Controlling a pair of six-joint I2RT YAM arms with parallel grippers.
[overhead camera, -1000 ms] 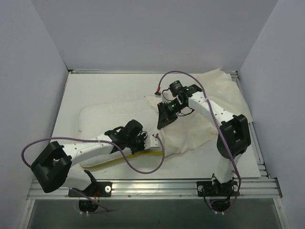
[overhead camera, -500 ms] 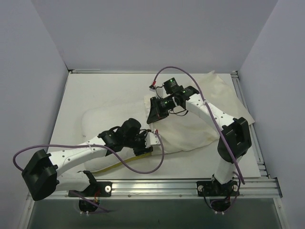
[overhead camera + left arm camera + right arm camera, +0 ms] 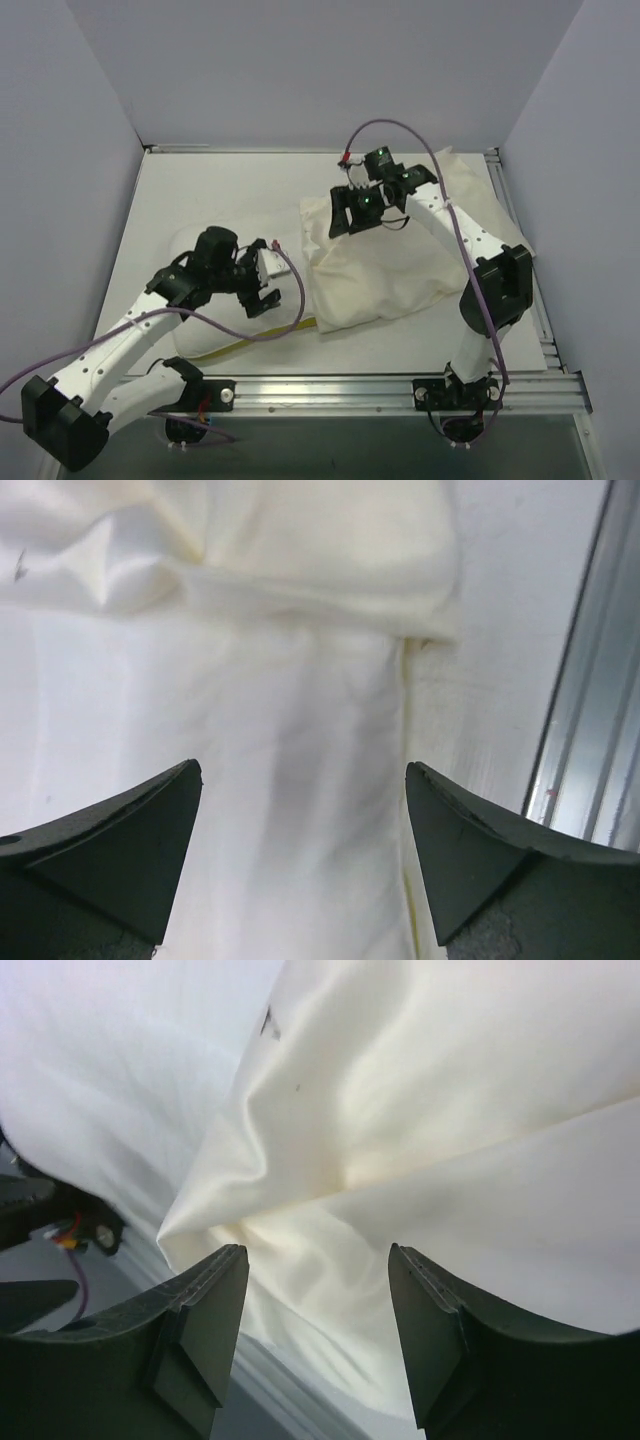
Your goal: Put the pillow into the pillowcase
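The pillow point(image 3: 270, 228) lies on the left half of the table, white and plump, with a yellow band point(image 3: 240, 343) along its near edge. The cream pillowcase point(image 3: 400, 270) is bunched on the right, its left edge lying over the pillow's right end. My left gripper point(image 3: 262, 280) hovers open over the pillow, short of the pillowcase edge; its wrist view shows white pillow point(image 3: 300, 830) between wide jaws point(image 3: 303, 768) and the cloth point(image 3: 300, 550) ahead. My right gripper point(image 3: 345, 212) is open above the pillowcase's far left corner; folded cloth point(image 3: 450, 1110) shows beyond its empty jaws point(image 3: 317, 1250).
Aluminium rails run along the near edge point(image 3: 330, 385) and the right edge point(image 3: 535, 300) of the table; the near one also shows in the left wrist view point(image 3: 590, 680). Grey walls close in the left, far and right sides. Purple cables trail from both arms.
Both grippers have opened and let go of the pillowcase. The left arm has drawn back to the left over the pillow. The right gripper has moved towards the far side.
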